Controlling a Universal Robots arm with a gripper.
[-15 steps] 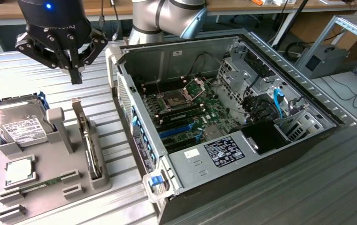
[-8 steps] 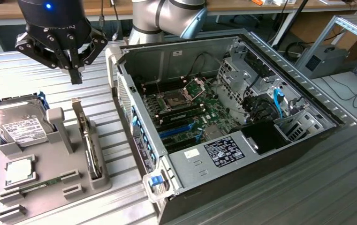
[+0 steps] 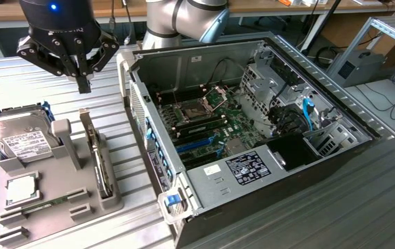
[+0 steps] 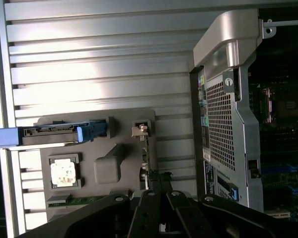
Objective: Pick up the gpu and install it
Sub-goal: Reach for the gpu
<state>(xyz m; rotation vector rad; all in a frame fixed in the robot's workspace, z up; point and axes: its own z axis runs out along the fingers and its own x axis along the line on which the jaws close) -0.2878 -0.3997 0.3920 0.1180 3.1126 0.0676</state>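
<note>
Closed pincer [image 3: 83, 87] holding nothing, hovering above gpu [image 3: 99, 161], gpu upright on edge in grey holder [image 3: 58, 179], open case [image 3: 211, 181] beside

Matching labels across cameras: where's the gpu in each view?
Exterior view: gpu on edge in the grey holder, at the exterior view's left of the PC case.
Wrist view: gpu seen edge-on, on the holder's side nearest the case.
Shared landmark: the CPU chip in the holder.
</note>
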